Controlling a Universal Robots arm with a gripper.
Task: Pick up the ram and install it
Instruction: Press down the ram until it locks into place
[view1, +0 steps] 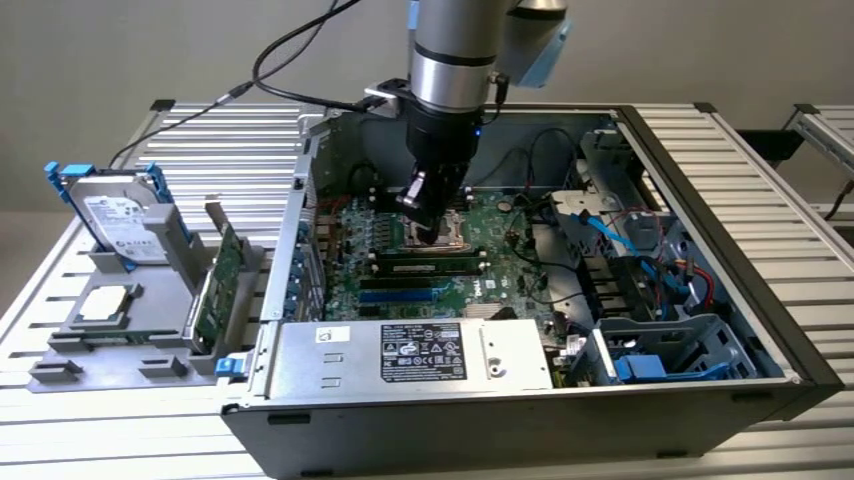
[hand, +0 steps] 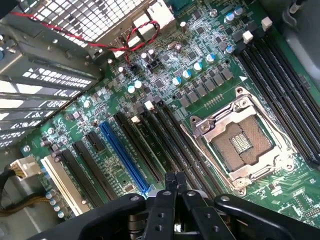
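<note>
So, the ram (view1: 427, 265) is seen standing on edge in a black slot, just beside the CPU socket (hand: 245, 145), on the socket's near side in the exterior view. It looks seated along its full length, though how deep it is clicked in can't be told. A row of black chips can be made out on its green face.

The pincer (view1: 424, 228) is parked right over the socket, so the ram sits just past its tips and a bit lower, close by but not touched. In the wrist view the two fingers (hand: 167, 200) are seen pressed together with nothing caught between them, so the pincer is fully closed and empty.

On the far side of the socket from the ram, more black slots (hand: 280, 90) are lined up bare. A blue slot (hand: 122, 155) is found farther from the socket, past the dark slots in the wrist view.

Farther out from the socket on the ram's side, the power supply (view1: 414, 355) is mounted at the case (view1: 694, 170) edge. Well away from the socket, outside the case on the exterior view's left, a green card (view1: 214, 285) and a hard drive (view1: 120, 215) are propped upright in a grey holder (view1: 80, 345).
</note>
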